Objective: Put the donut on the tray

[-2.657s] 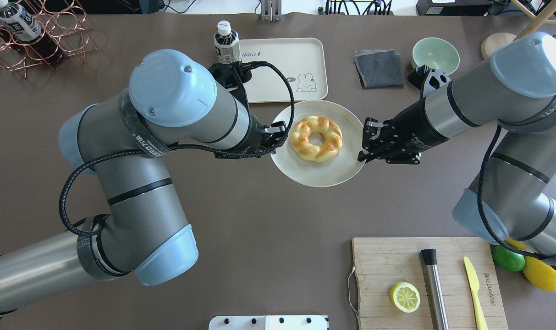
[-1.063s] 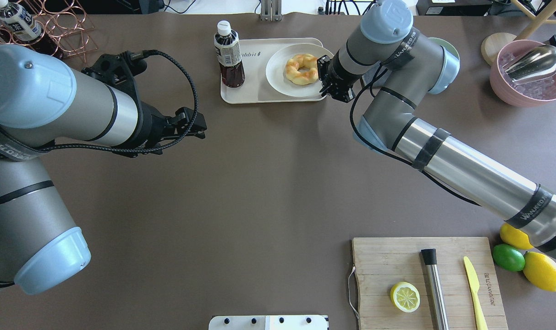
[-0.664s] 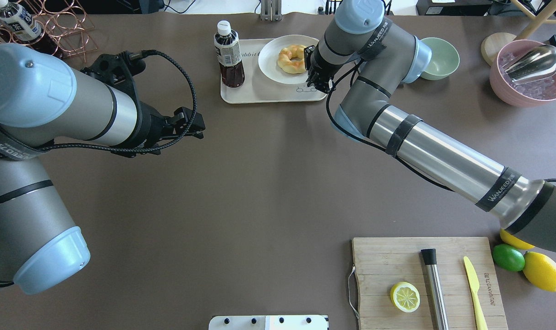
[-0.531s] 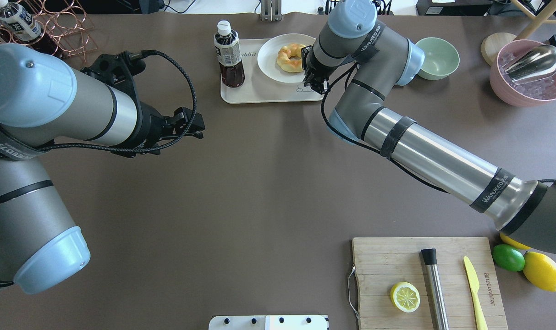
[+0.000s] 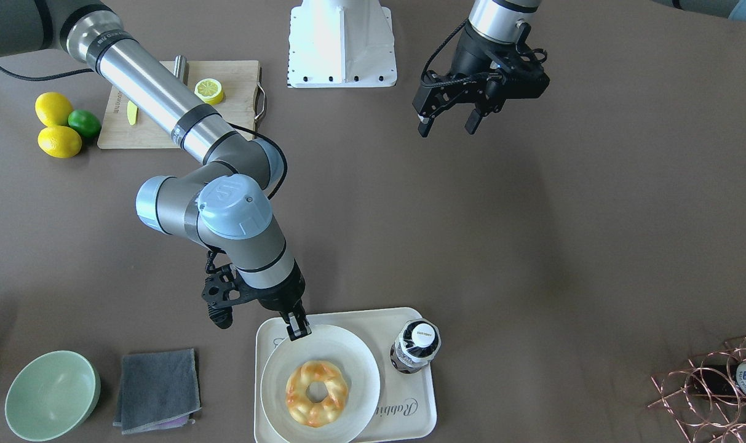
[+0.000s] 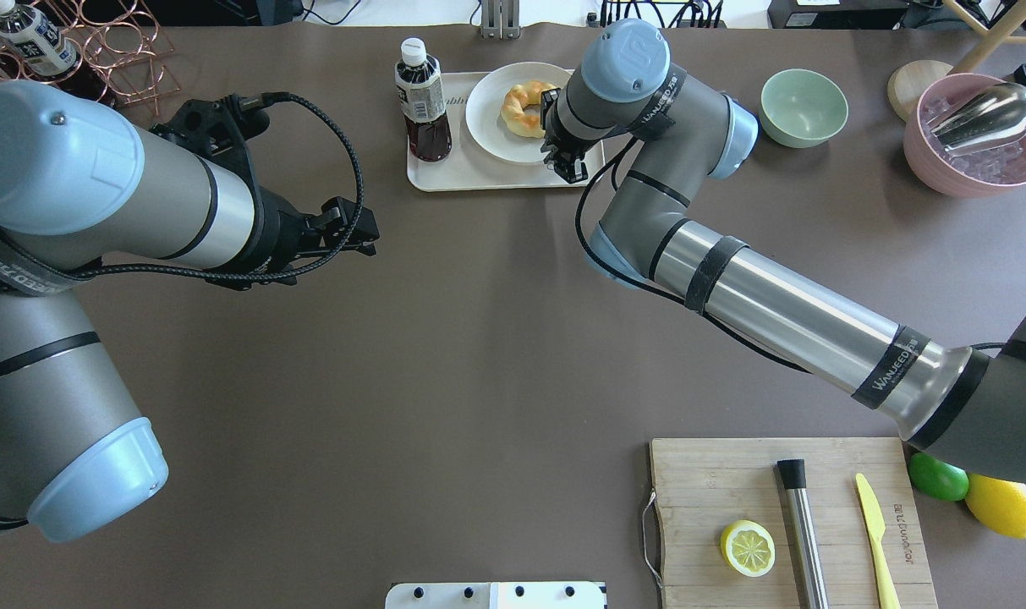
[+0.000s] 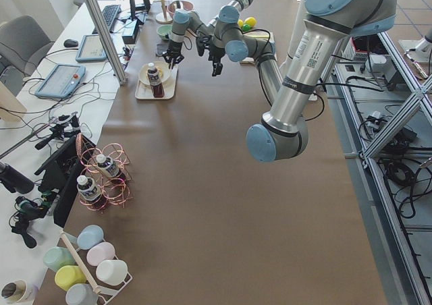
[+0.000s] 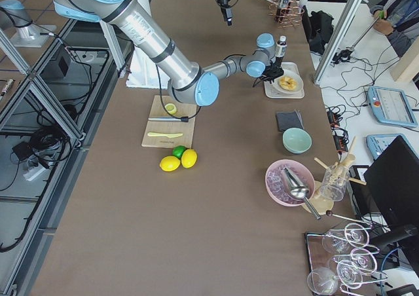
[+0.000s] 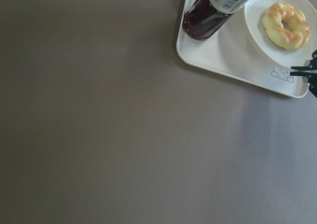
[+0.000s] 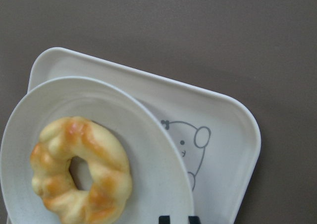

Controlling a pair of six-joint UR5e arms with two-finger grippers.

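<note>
Your right fingers (image 5: 297, 326) are narrow, just letting go of the rim of the plate (image 5: 354, 363). The donut (image 5: 334, 403) lies flat just beyond their tips, hole up, round with no long axis. The plate sits on the tray (image 5: 422, 381). Your left fingers (image 5: 473, 121) spread wide, well apart.

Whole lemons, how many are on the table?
2. Both sit beside the cutting board, flanking the lime: one lemon nearer the robot, the other lemon farther. The lemon half on the board isn't counted.
</note>
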